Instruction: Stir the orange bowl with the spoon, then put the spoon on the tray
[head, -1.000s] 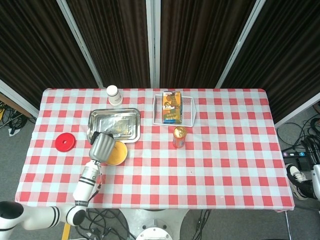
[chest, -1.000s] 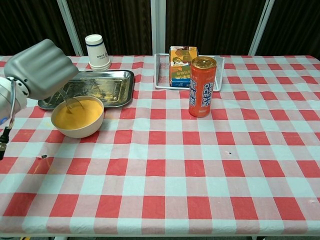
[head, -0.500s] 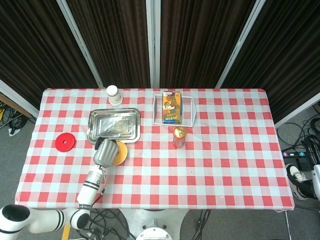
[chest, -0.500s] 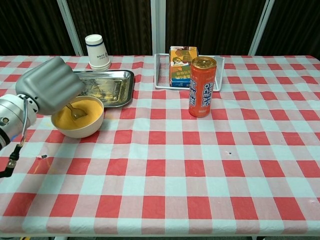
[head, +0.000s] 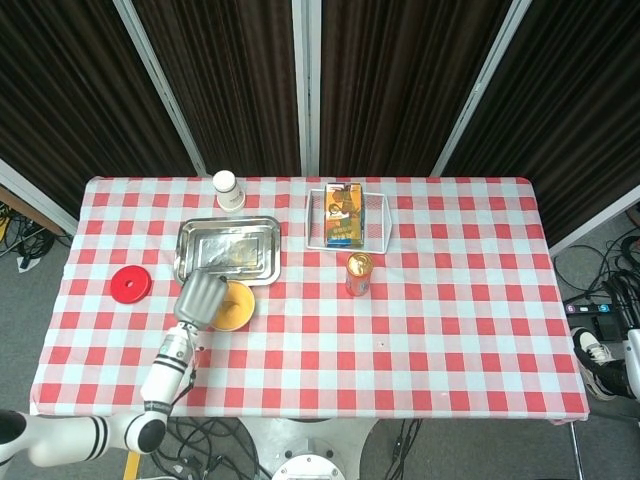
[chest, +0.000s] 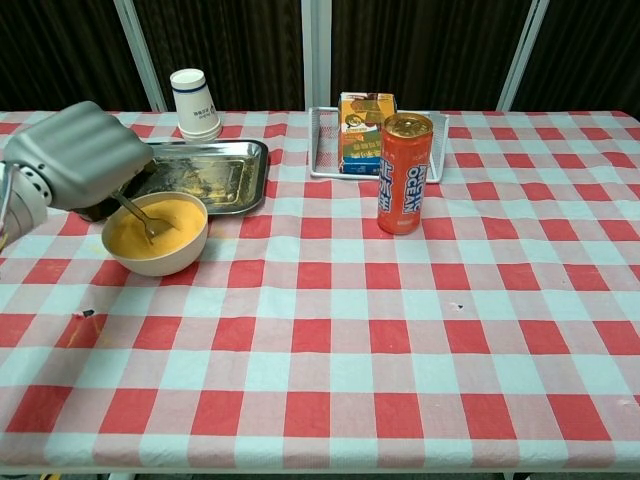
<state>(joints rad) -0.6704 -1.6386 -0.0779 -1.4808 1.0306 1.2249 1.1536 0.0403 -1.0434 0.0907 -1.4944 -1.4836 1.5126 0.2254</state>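
Observation:
The orange bowl (chest: 158, 236) stands just in front of the steel tray (chest: 225, 172) at the table's left; in the head view the orange bowl (head: 233, 306) lies below the steel tray (head: 228, 248). My left hand (chest: 78, 157) grips the metal spoon (chest: 140, 219), whose head dips into the bowl's orange contents. Seen from the head, my left hand (head: 200, 297) sits over the bowl's left rim and hides the spoon. My right hand shows partly at the head view's right edge.
A white paper cup (chest: 194, 103) stands behind the tray. A wire basket (chest: 325, 150) holds a juice carton (chest: 365, 131), with an orange can (chest: 405, 172) in front of it. A red disc (head: 130, 284) lies at the far left.
My left hand swung right over the bowl, then back left, dragging the spoon through the orange contents. The bowl stayed put.

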